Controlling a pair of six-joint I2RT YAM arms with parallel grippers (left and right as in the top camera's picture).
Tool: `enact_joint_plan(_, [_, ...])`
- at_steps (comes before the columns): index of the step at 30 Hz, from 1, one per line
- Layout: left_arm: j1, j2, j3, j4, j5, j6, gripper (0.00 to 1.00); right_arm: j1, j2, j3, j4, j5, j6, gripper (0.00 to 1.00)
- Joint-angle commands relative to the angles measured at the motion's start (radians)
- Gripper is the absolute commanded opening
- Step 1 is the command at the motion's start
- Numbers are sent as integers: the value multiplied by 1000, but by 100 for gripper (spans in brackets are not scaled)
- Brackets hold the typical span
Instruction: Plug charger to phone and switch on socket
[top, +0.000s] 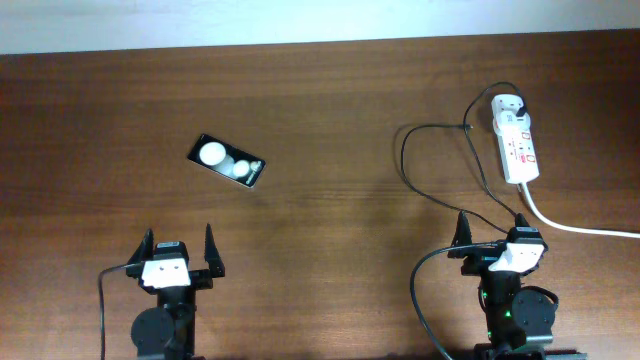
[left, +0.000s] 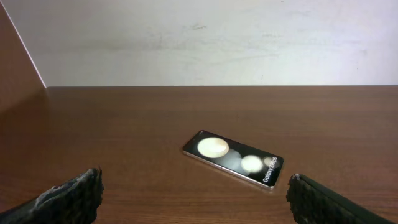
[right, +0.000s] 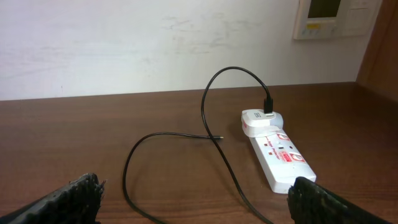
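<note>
The phone lies flat at the table's left middle, black with two white round patches; it also shows in the left wrist view. My left gripper is open and empty, nearer the front edge than the phone. The socket is a white strip with red markings at the right; it also shows in the right wrist view. The charger is a thin black cable looping left of the socket, its plug in the strip's far end and its connector tip loose on the table. My right gripper is open and empty.
The socket's thick white cord runs off to the right edge. A white wall borders the table's far edge. A wall panel hangs behind the socket. Thicker black arm cables hang by both arm bases.
</note>
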Motion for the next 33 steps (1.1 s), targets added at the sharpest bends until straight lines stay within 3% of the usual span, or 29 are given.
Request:
enact_joint_plan(1, [6, -4, -2, -5, 8, 16, 99, 8, -6, -5, -8, -10, -1, 99])
enact_joint_plan(26, [6, -4, -2, 17, 45, 15, 99, 8, -6, -5, -8, -10, -1, 99])
enact_joint_plan(33, [6, -3, 116, -52, 45, 15, 99, 8, -6, -5, -8, -10, -1, 99])
